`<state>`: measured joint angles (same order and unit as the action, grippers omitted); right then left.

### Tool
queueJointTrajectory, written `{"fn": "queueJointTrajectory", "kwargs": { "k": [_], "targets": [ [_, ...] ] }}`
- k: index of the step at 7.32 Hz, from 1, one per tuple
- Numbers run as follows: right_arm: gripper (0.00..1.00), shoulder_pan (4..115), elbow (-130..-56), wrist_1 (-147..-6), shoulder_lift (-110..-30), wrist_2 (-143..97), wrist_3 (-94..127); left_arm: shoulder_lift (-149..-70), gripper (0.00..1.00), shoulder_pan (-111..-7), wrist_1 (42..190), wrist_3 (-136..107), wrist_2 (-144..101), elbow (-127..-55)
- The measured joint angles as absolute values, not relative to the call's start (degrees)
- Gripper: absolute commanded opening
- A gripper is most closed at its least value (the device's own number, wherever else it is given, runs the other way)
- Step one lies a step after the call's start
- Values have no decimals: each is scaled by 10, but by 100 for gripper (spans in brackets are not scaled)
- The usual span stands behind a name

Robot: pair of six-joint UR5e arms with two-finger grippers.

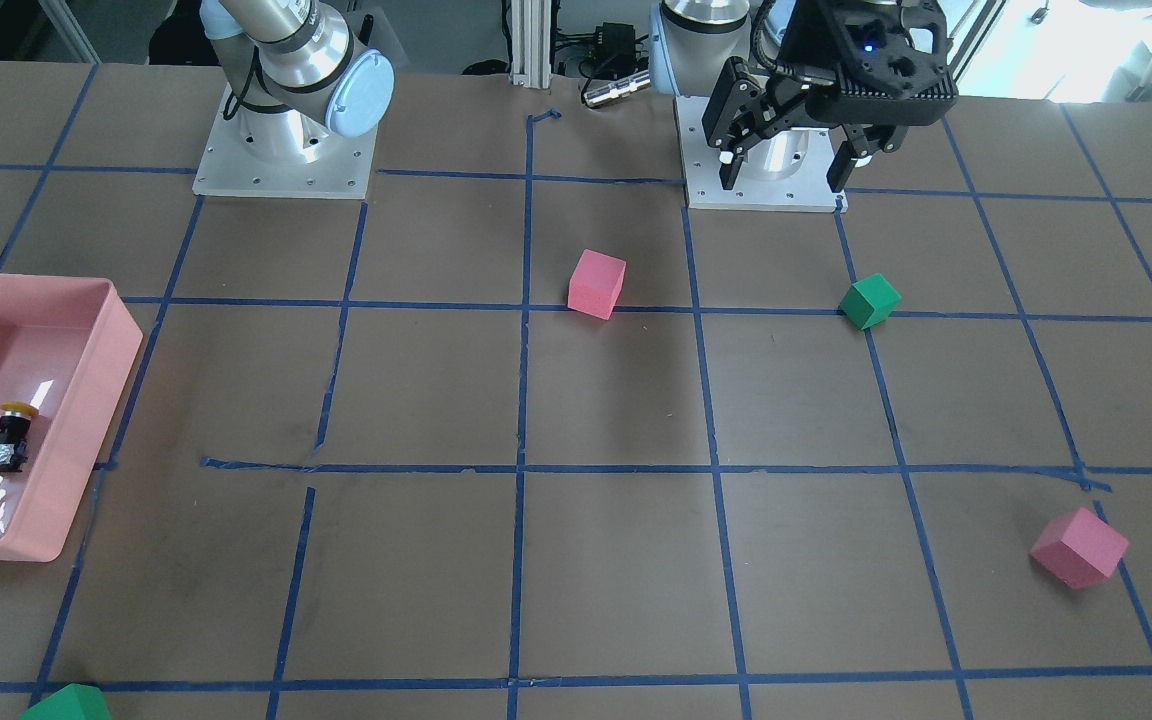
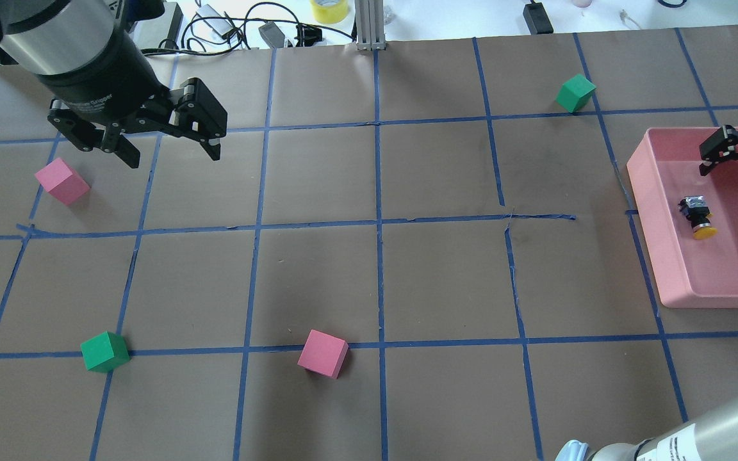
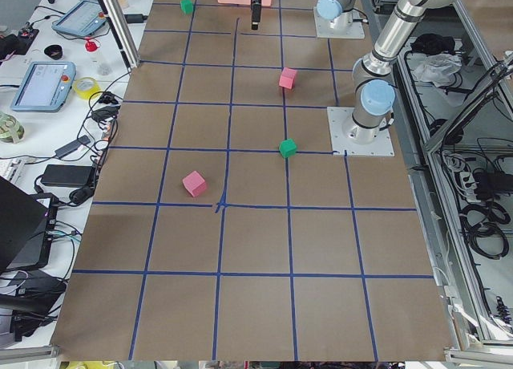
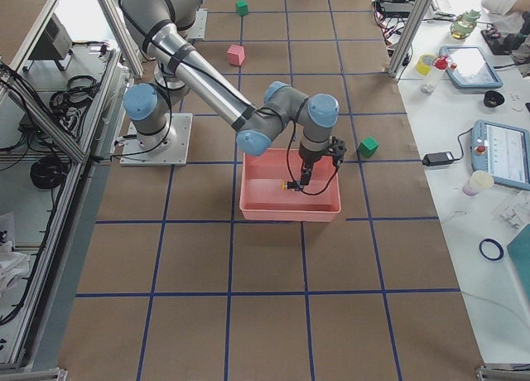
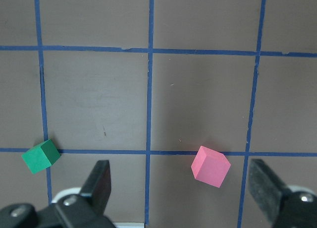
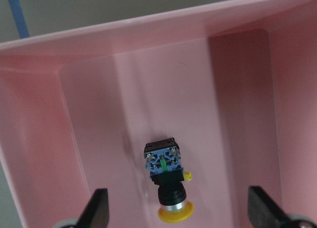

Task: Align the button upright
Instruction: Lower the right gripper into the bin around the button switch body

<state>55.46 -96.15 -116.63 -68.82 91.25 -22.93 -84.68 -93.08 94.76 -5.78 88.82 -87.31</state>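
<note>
in the pink tray [image 2: 660, 269], the button [image 2: 698, 216] lies on its side.

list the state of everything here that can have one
button, lying on its side in the pink tray, ungripped
left end effector, open, empty, above the table
right end effector, open, empty, over the pink tray
pink tray, holds only the button

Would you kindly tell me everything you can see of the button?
The button has a round yellow cap, a black body with a silvery collar, and a grey-blue base block showing metal terminals. It lies on its side on the floor of the pink tray, clear of the walls. The right gripper is open and not touching it.
</note>
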Motion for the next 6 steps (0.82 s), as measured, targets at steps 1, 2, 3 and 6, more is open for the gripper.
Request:
{"fn": "queueJointTrajectory", "kwargs": {
  "k": [1, 2, 3, 6],
  "targets": [
    [100, 555, -962, -1174, -680, 908, -235, -847, 100, -930, 947, -57, 888, -872],
    [100, 555, -962, -1179, -674, 901, -239, -848, 100, -929, 945, -57, 888, -872],
    [100, 555, -962, -1185, -668, 898, -246, -848, 100, -928, 944, -56, 888, -872],
    [100, 555, -963, -1190, -663, 896, -272, -846, 100, -928, 944, -56, 890, -871]
  ]
}}
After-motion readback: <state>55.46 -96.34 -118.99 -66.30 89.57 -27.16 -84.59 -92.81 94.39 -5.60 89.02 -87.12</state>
